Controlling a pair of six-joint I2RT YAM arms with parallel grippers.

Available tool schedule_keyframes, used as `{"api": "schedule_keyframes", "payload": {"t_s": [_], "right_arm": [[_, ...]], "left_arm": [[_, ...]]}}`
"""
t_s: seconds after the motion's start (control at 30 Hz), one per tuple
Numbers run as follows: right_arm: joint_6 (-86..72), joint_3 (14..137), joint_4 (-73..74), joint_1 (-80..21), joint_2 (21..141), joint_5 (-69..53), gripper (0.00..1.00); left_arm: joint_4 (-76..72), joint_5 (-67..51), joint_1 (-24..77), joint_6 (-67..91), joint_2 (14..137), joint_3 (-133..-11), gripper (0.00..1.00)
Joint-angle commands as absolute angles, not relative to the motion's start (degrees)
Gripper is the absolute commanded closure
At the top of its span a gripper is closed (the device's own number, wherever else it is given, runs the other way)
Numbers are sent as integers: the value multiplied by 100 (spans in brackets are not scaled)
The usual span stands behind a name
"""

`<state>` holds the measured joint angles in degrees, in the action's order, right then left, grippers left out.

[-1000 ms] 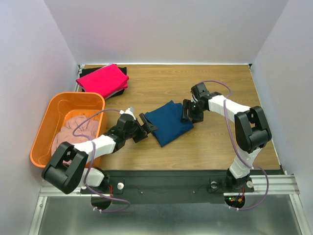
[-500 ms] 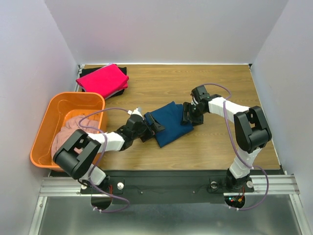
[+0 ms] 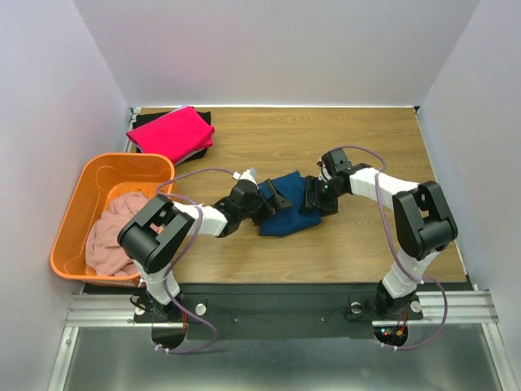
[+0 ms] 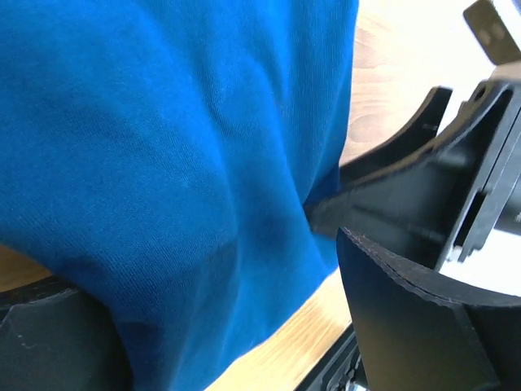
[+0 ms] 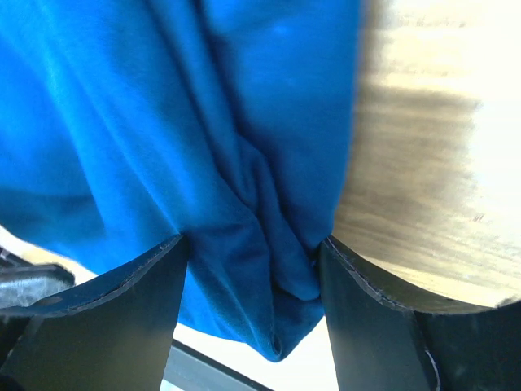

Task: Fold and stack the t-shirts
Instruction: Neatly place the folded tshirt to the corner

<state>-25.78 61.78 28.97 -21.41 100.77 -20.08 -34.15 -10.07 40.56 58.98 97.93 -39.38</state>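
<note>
From where I stand above, the black t-shirt (image 3: 205,122) is only a dark rim under the bright pink t-shirt (image 3: 169,130). In the left wrist view the navy t-shirt (image 4: 163,163) runs off the edges and drapes over one finger of the left gripper (image 3: 272,199), so I can't judge its grip. The table (image 5: 423,163) is blurred in the right wrist view.

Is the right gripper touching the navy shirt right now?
Touching. The right wrist view shows the navy shirt bunched in the jaws of the right gripper, cloth against both.
</note>
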Motion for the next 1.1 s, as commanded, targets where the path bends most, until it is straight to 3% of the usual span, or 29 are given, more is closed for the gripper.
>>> {"api": "schedule_keyframes", "payload": {"t_s": [0.0,0.17,0.2,0.33,0.6,0.9,1.07], "right_arm": [[-2593,5942,2997,-2224,10020,-2092,30],[-2593,5941,2988,-2224,10002,-2118,31],[-2593,5941,2988,-2224,10011,-2136,30],[-2593,5941,2997,-2224,9923,-2162,30],[-2733,5801,3023,-2224,9449,-1996,28],[-2733,5906,3059,-2224,9387,-1811,26],[-2663,6099,3146,-2215,9439,-1670,18]], "left_arm": [[-2742,-1002,4157,5643,10318,-4016,12],[-2339,-1011,4166,5398,10634,-4271,50],[-2129,-932,4157,5327,10713,-4393,66],[-1583,-677,4157,4870,10863,-4833,99],[-63,-45,3973,3385,10846,-6415,100],[852,-404,3094,2066,11004,-8295,100],[1282,-711,2681,1872,11206,-9350,100]]}}
